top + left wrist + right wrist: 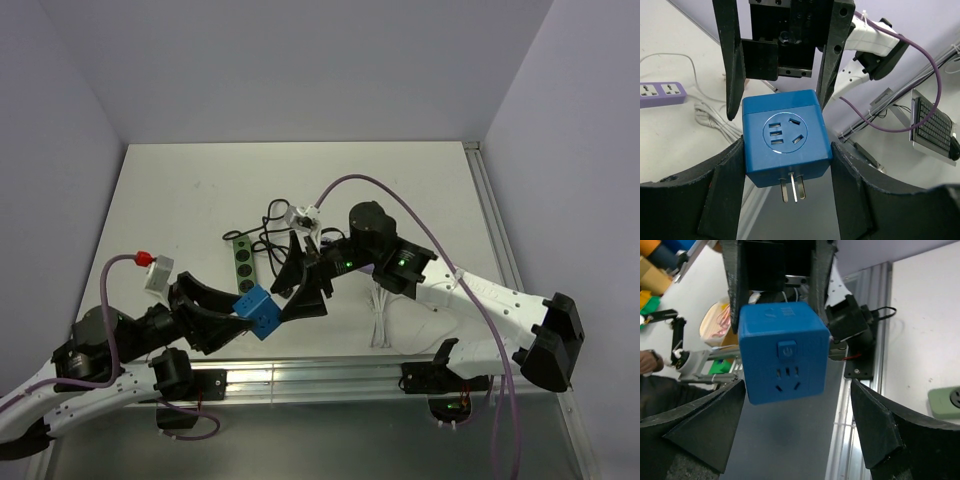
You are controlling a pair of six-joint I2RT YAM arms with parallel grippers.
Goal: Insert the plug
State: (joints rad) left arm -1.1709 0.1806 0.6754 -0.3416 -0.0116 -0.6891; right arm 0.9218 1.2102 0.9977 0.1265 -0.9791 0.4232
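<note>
The blue plug (pixel 262 308) is a cube held above the table's near edge. My left gripper (pixel 247 318) is shut on its two sides. In the left wrist view the plug (pixel 785 137) sits between my fingers (pixel 725 175), metal prongs pointing down in the image. My right gripper (pixel 293 296) is open and faces the plug from the other side. In the right wrist view the plug (pixel 782 352) hangs between and beyond my spread fingers (pixel 880 430), and neither touches it. The green power strip (pixel 243 262) lies flat on the table behind the plug.
A black cable (pixel 265 225) coils behind the strip. A white cable bundle (pixel 380 320) lies right of the grippers. An aluminium rail (pixel 300 375) runs along the near table edge. Part of the strip shows in the right wrist view (pixel 945 402).
</note>
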